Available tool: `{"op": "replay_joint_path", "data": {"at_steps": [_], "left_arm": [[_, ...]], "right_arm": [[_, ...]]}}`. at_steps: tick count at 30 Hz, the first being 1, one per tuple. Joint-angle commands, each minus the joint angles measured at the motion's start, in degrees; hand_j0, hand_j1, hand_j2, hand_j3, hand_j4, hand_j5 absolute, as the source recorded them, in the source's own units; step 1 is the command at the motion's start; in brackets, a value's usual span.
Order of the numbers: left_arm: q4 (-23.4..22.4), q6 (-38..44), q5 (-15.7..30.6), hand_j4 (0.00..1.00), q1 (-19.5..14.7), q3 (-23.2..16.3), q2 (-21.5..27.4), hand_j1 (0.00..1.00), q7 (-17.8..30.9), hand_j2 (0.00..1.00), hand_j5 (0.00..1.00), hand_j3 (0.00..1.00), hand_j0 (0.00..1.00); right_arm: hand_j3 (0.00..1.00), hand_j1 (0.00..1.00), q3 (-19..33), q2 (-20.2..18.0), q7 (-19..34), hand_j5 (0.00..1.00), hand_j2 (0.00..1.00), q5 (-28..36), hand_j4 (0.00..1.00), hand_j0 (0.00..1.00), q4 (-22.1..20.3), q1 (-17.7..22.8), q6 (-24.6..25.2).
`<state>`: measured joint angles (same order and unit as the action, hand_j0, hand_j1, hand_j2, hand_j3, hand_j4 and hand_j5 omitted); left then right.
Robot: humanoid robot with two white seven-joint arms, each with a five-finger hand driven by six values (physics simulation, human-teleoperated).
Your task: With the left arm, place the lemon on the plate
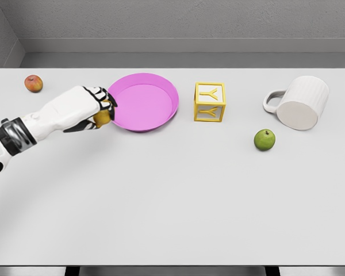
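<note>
White left arm [43, 121] entering from the lower left, forearm angled up and rightward; left hand [99, 107] at its end, palm down, fingers curled shut around a small yellow lemon [103, 118]

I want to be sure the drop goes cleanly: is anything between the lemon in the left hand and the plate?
Nothing visible. The left hand holds the lemon right beside the pink plate, whose bowl is empty.

Plate [145, 103]: solid pink. Lemon [102, 118]: yellow, partly covered by the white left hand [98, 103] with black finger joints. Letter block [210, 102]: yellow frame, white faces. Mug [299, 102]: white, ribbed. Two apples: one green [264, 140], one red-orange [33, 83]. Table [172, 207]: plain white.
</note>
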<state>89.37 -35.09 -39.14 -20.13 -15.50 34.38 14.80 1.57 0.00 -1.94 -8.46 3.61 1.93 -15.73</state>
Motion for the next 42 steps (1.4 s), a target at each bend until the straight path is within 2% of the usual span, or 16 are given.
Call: {"op": "replay_joint_path", "data": {"at_steps": [1, 13, 19, 27, 29, 30, 32, 34, 36, 39, 42], "left_arm": [[-0.69, 0.09, -0.06, 0.39, 0.00, -0.06, -0.72, 0.39, -0.04, 0.39, 0.39, 0.39, 0.39], [-4.29, 0.09, -2.78, 0.39, -3.95, -0.85, -5.55, 0.39, -0.04, 0.39, 0.39, 0.39, 0.39], [-9.30, 0.09, -3.49, 0.39, -7.82, -3.48, -7.13, 0.39, -0.04, 0.39, 0.39, 0.39, 0.39], [-12.20, 0.09, -4.72, 0.41, -9.49, -3.83, -9.33, 0.41, 0.05, 0.41, 0.41, 0.41, 0.41], [-12.11, 0.09, -4.63, 0.60, -9.58, -3.75, -9.68, 0.60, -0.04, 0.60, 0.60, 0.60, 0.60], [-11.76, 0.09, -4.54, 0.76, -9.58, -3.66, -9.68, 0.76, -0.04, 0.76, 0.76, 0.76, 0.76], [-11.50, 0.09, -4.45, 0.99, -9.49, -3.13, -9.60, 0.99, -0.04, 0.99, 0.99, 0.99, 0.99], [-9.83, 0.09, -3.58, 1.00, -9.41, -2.96, -9.24, 1.00, -0.13, 1.00, 1.00, 1.00, 1.00], [-6.23, 0.09, -3.05, 1.00, -8.97, -2.78, -8.63, 1.00, -0.13, 1.00, 1.00, 1.00, 1.00], [-4.38, 0.09, 4.86, 1.00, -7.39, -3.13, -2.40, 1.00, -0.13, 1.00, 1.00, 1.00, 1.00], [0.45, 0.09, 11.53, 1.00, -4.40, -2.78, 4.72, 1.00, -0.13, 1.00, 1.00, 1.00, 1.00]], "right_arm": [[1.00, 1.00, 0.01, 0.00, 0.01, 1.00, 1.00, 0.02, 1.00, 1.00, -0.01, 0.00, 0.00], [1.00, 1.00, 0.01, 0.00, 0.01, 1.00, 1.00, 0.02, 1.00, 1.00, -0.01, 0.00, 0.00], [1.00, 1.00, 0.01, 0.00, 0.01, 1.00, 1.00, 0.02, 1.00, 1.00, -0.01, 0.00, 0.00], [1.00, 1.00, 0.01, 0.00, 0.01, 1.00, 1.00, 0.02, 1.00, 1.00, -0.01, 0.00, 0.00], [1.00, 1.00, 0.01, 0.00, 0.01, 1.00, 1.00, 0.02, 1.00, 1.00, -0.01, 0.00, 0.00], [1.00, 1.00, 0.01, 0.00, 0.01, 1.00, 1.00, 0.02, 1.00, 1.00, -0.01, 0.00, 0.00], [1.00, 1.00, 0.01, 0.00, 0.01, 1.00, 1.00, 0.02, 1.00, 1.00, -0.01, 0.00, 0.00], [1.00, 1.00, 0.01, 0.00, 0.01, 1.00, 1.00, 0.02, 1.00, 1.00, -0.01, 0.00, 0.00], [1.00, 1.00, 0.01, 0.00, 0.01, 1.00, 1.00, 0.02, 1.00, 1.00, -0.01, 0.00, 0.00], [1.00, 1.00, 0.01, 0.00, 0.01, 1.00, 1.00, 0.02, 1.00, 1.00, -0.01, 0.00, 0.00], [1.00, 1.00, 0.01, 0.00, 0.01, 1.00, 1.00, -0.07, 1.00, 1.00, -0.01, 0.00, 0.00]]}}
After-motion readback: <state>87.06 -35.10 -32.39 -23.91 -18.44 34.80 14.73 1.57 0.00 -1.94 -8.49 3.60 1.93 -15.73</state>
